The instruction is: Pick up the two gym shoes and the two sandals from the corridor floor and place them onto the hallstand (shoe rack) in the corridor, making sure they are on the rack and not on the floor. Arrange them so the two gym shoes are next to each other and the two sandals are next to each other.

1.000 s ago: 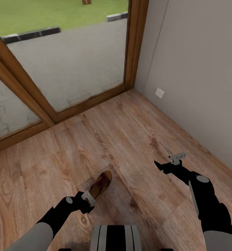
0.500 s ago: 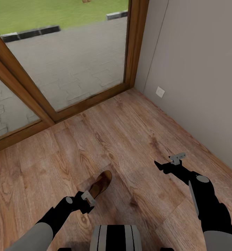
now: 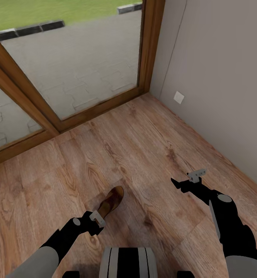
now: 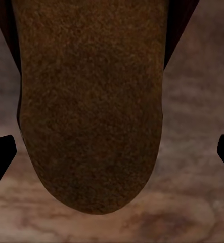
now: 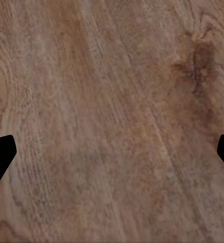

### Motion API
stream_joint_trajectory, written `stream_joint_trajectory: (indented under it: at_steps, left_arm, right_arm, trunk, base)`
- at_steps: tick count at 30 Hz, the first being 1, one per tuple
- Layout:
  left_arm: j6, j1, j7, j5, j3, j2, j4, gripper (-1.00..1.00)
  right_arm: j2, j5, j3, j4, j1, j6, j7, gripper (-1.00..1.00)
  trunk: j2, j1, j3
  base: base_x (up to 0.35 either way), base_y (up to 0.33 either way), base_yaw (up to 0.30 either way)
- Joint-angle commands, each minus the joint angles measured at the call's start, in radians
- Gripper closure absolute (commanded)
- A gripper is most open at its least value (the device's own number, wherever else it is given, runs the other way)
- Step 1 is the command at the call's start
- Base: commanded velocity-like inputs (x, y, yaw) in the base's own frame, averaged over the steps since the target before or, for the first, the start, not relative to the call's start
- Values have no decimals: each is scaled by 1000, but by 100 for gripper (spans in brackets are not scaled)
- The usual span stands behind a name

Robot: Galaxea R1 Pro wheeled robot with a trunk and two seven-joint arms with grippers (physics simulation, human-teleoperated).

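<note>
One brown sandal (image 3: 111, 200) with a tan footbed lies on the wood-grain corridor floor (image 3: 143, 146), its toe pointing toward the glass door. My left gripper (image 3: 100, 217) hovers at its heel end. In the left wrist view the sandal (image 4: 91, 101) sits close between the two widely spread fingertips (image 4: 0, 157), neither of which touches it, so that gripper (image 4: 112, 154) is open. My right gripper (image 3: 185, 179) is open above bare floor (image 5: 112, 101) and holds nothing. The gym shoes and the hallstand are out of view.
A wood-framed glass door (image 3: 66, 65) fills the far side, with paving and grass outside. A grey wall (image 3: 221, 77) with a white socket (image 3: 178, 97) runs along the right. My trunk (image 3: 128, 262) shows at the lower edge.
The whole view has shifted slightly, so the door and socket sit a little higher. Both arms and the sandal keep their places relative to each other.
</note>
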Motion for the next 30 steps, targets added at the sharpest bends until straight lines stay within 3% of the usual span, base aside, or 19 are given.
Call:
stream_joint_trajectory:
  at_steps: [1, 16, 22, 30]
  left_arm:
    - [5, 0, -3, -4, -3, 1, -3, -100]
    - [5, 0, -3, -4, -3, 2, -3, -100]
    - [5, 0, -3, -4, 1, 2, -3, -100]
    - [5, 0, -3, -4, 0, 2, -3, -100]
  right_arm:
    - [0, 7, -2, -2, -1, 3, 7, -100]
    - [0, 7, -2, -2, -1, 3, 7, -100]
    - [0, 7, -2, -2, -1, 3, 7, -100]
    - [0, 7, -2, -2, -1, 3, 7, -100]
  trunk:
    - [0, 0, -1]
    - [0, 0, -2]
    - [-2, 3, -26]
    - [-2, 3, -26]
  base:
    - [0, 0, 0]
    - [0, 0, 0]
    - [0, 0, 0]
    - [0, 0, 0]
